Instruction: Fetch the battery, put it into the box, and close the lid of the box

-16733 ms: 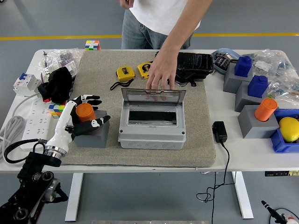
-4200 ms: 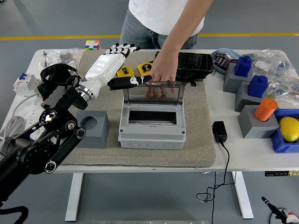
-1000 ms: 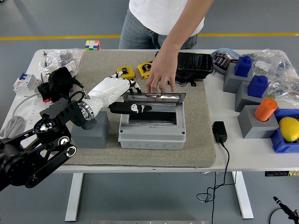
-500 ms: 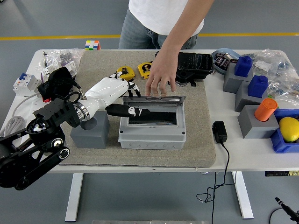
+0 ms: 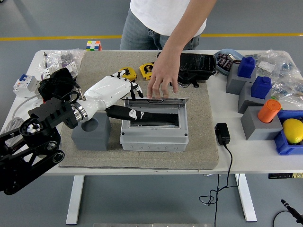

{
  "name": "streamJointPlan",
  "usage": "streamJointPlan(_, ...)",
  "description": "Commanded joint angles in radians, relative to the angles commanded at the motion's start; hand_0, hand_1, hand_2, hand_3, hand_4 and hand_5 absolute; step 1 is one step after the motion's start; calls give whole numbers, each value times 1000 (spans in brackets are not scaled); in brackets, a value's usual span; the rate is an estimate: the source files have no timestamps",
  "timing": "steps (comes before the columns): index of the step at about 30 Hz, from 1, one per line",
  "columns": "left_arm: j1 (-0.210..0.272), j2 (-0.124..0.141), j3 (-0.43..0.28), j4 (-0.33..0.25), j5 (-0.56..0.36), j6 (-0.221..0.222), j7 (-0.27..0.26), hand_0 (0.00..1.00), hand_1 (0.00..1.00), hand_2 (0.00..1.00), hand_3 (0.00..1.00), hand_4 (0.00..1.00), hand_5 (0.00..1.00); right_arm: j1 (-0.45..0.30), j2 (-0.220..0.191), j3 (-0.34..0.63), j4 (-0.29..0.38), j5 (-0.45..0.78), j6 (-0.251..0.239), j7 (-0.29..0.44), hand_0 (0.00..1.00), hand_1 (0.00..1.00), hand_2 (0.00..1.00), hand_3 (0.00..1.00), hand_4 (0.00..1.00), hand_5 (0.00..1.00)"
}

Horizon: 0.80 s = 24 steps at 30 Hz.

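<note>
The grey box (image 5: 154, 139) sits mid-mat, its clear lid (image 5: 161, 118) still raised. My left hand (image 5: 127, 101) lies over the box's left part, fingers spread and the thumb stretched across the opening, holding nothing. The grey holder block (image 5: 90, 135) to the left has an empty round hole. No battery shows in the box; my hand covers part of the opening. An orange cylinder (image 5: 269, 111) stands in a grey block at the right. A person's hand (image 5: 162, 82) rests at the box's far edge.
Two yellow tape measures (image 5: 147, 70) and a black case (image 5: 197, 65) lie behind the box. A black power adapter (image 5: 222, 133) lies right of the mat. Blue blocks (image 5: 261, 87) on grey stands and a blue bin with a yellow fruit (image 5: 293, 130) stand at the right.
The lid has come from leaning back to nearer upright. My left hand has moved up and over from the grey holder block to the box's left part. The person's hand stays at the far edge.
</note>
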Motion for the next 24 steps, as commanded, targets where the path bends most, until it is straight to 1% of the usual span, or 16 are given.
streamJointPlan(7,-14,22,38,-7,-7,-5,1,998,764,488,639,998,998,-3,-5,23,0,-20,1,-3,936,915,839,824,998,998)
streamJointPlan(15,-7,43,61,-26,-18,-17,3,998,758,482,639,998,998,-7,-2,26,0,-22,2,-4,936,915,839,824,998,998)
streamJointPlan(18,-5,53,71,-35,-41,-32,2,998,754,479,639,998,998,-5,-1,24,0,-18,1,-4,937,914,838,824,998,998)
streamJointPlan(20,-4,59,75,-41,-52,-70,8,998,754,479,639,998,998,-3,-2,19,0,-12,1,-3,937,914,838,824,998,998)
streamJointPlan(21,-5,61,78,-39,-59,-78,7,998,754,479,639,998,998,-3,-2,20,0,-12,0,-3,937,914,838,824,998,998)
streamJointPlan(24,-3,57,73,-33,-54,-72,4,998,746,480,639,998,998,-1,-3,16,0,-8,0,-3,936,915,838,824,998,998)
